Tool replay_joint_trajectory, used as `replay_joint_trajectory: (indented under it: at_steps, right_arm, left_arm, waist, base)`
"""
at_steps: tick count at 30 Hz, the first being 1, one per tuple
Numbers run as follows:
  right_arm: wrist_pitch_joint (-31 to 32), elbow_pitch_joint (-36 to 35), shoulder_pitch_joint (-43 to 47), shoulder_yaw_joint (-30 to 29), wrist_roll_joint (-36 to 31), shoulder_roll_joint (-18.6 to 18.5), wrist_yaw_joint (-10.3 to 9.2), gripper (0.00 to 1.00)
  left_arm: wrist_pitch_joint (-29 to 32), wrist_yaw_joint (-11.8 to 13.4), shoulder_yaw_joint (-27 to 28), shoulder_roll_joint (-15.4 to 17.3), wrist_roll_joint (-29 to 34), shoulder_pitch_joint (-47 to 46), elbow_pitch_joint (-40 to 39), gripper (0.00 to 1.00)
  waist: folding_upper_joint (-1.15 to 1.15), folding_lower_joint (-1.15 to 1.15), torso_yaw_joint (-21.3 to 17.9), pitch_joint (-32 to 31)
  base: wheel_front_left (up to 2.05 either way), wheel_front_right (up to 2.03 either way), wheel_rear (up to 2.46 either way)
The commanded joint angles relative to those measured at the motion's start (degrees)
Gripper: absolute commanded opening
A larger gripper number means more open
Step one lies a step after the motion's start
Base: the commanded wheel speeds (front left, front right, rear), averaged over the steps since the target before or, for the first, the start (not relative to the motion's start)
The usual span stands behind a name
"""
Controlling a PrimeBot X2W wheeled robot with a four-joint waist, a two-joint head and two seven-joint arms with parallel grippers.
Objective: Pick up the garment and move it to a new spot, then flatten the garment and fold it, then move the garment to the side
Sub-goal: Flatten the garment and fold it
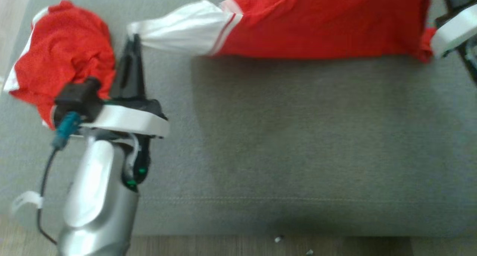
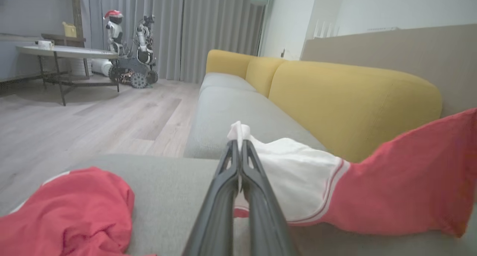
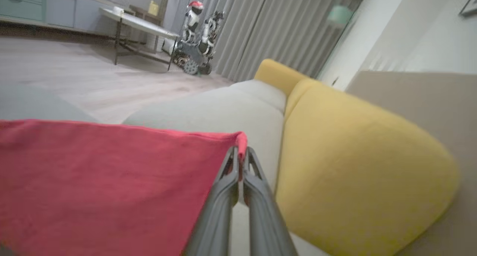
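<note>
Grey fabric sofa seat (image 1: 298, 155): middle and near edge bare, wide open passage from front. Far edge barred by red jersey with white sleeve (image 1: 316, 25), stretched taut between left gripper (image 1: 133, 38) and right gripper (image 3: 240, 151), jaws pinched on each end. Far left corner taken by crumpled red mesh garment (image 1: 63, 54), just beside silver forearm (image 1: 97, 189) of left arm. Behind jersey, yellow padded backrest (image 2: 354, 99) blocks reach.

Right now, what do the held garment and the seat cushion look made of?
The held garment: thin, limp fabric, probably jersey-like synthetic; matte red, white sleeve, soft folds. The seat cushion: grey woven upholstery, matte; fine grain, stitched seam.
</note>
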Motion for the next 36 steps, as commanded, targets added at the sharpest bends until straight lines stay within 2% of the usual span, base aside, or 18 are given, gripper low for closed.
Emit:
replay_joint_trajectory:
  at_steps: [1, 5, 13, 18, 23, 24, 29, 33, 36]
  right_arm:
    - [-0.6, -3.6, 1.0, -0.8, -0.9, -1.5, 0.35, 0.00]
    - [-0.6, -9.6, 1.6, -4.0, -2.5, -3.8, 0.35, 0.00]
    - [0.0, -21.0, 3.9, -10.7, -5.3, -5.6, 0.35, 0.00]
    - [3.5, -29.5, 6.4, -12.7, -5.3, -8.1, 0.35, 0.00]
    - [9.9, -40.4, 9.9, -14.8, -3.4, -11.6, 0.35, 0.00]
    - [9.9, -40.4, 9.9, -14.8, -3.4, -11.6, 0.35, 0.00]
    - [16.8, -49.2, 13.6, -16.5, 0.0, -13.9, 0.35, 0.00]
    - [19.5, -50.8, 12.7, -14.8, 3.7, -14.3, 0.35, 0.00]
    - [20.2, -48.9, 8.1, -11.3, 6.2, -14.7, 0.35, 0.00]
  left_arm:
    - [-0.7, -0.3, 3.3, 1.9, 0.8, -1.4, -3.3, 0.00]
    - [-0.7, -0.7, 6.7, 2.6, 1.5, -1.5, -7.2, 0.00]
    - [-0.7, -0.7, 11.8, 4.2, 2.6, -0.9, -16.8, 0.00]
    - [-0.2, -0.7, 13.4, 5.9, 2.6, -1.0, -22.7, 0.00]
    - [3.4, -0.3, 14.6, 7.8, 2.3, -0.8, -29.1, 0.00]
    - [3.4, -0.3, 14.6, 7.8, 2.3, -0.8, -29.1, 0.00]
    - [9.7, -0.6, 14.9, 10.3, 2.2, -1.3, -32.1, 0.00]
    - [14.1, -2.3, 12.8, 11.9, 1.9, -6.8, -30.6, 0.00]
    - [16.0, -3.6, 11.4, 12.5, 1.6, -15.2, -26.6, 0.00]
  waist:
    - [0.00, 0.00, -3.6, -4.1]
    - [0.00, 0.00, -5.7, -7.4]
    - [0.00, 0.00, -8.9, -12.9]
    - [0.00, 0.00, -9.8, -14.1]
    - [0.00, 0.00, -10.6, -14.4]
    - [0.00, 0.00, -10.6, -14.4]
    - [0.00, 0.00, -11.4, -12.6]
    - [0.00, 0.00, -11.6, -7.4]
    - [0.00, 0.00, -11.6, -1.7]
  base:
    - [0.00, 0.00, 0.00]
    - [0.00, 0.00, 0.00]
    - [0.00, 0.00, 0.00]
    - [0.00, 0.00, 0.00]
    - [0.00, 0.00, 0.00]
    - [0.00, 0.00, 0.00]
    - [0.00, 0.00, 0.00]
    - [0.00, 0.00, 0.00]
    - [0.00, 0.00, 0.00]
